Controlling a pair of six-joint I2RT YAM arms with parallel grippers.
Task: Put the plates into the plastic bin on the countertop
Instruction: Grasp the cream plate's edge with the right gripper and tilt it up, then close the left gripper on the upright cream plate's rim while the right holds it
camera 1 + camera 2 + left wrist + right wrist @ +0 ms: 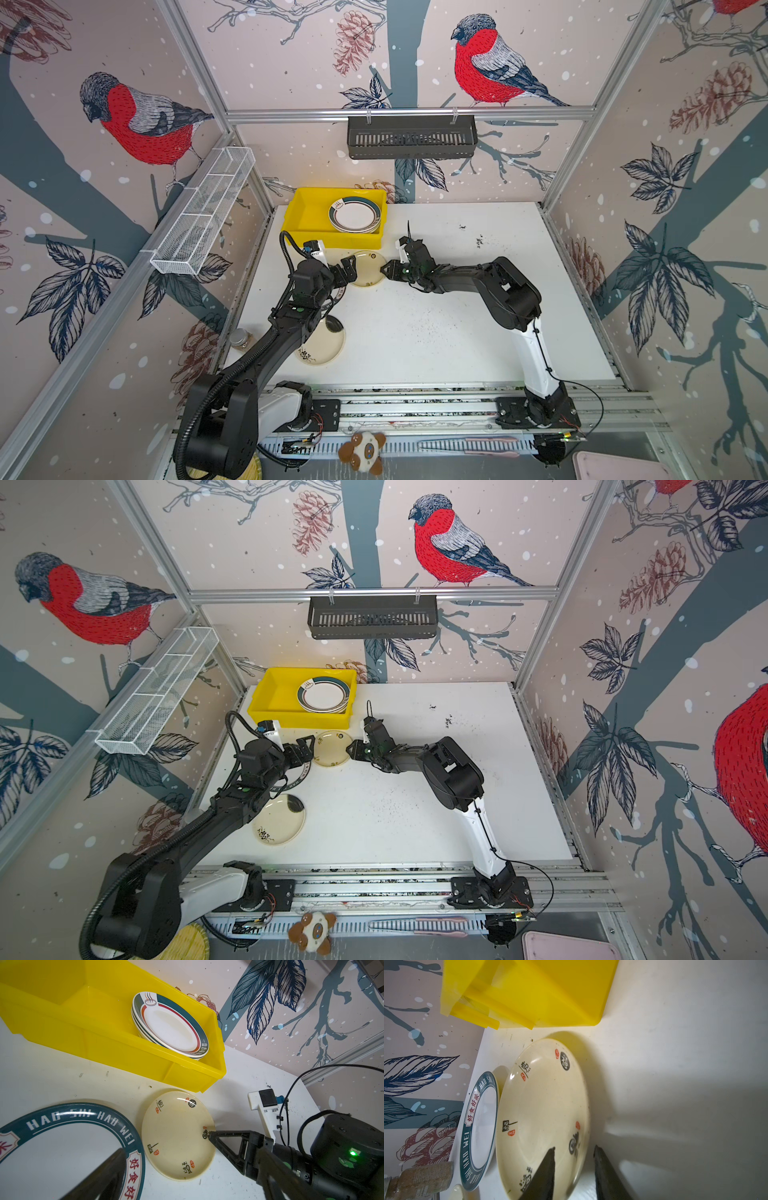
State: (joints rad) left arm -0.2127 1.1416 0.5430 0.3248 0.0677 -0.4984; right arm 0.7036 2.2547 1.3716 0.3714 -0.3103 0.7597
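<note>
- Right gripper [574, 1147]: jaws narrow, astride cream plate [542, 1105] rim, not clamped.
- Left gripper [350, 270]: jaws wide, in front of bin [307, 208].
- Bin: holds stacked plates [355, 216].
- Cream plate: on countertop [457, 311], just before bin.

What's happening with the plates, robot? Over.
Left hand open over green-rimmed plate. Right hand closing, straddling rim of cream plate. In yellow bin: stack of plates. Nothing blocking.

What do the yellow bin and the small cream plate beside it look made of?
Yellow bin: moulded plastic, smooth semi-gloss; its thin ribs look translucent. Cream plate: glossy, with sharp highlights; melamine or glazed ceramic, cannot tell which.
</note>
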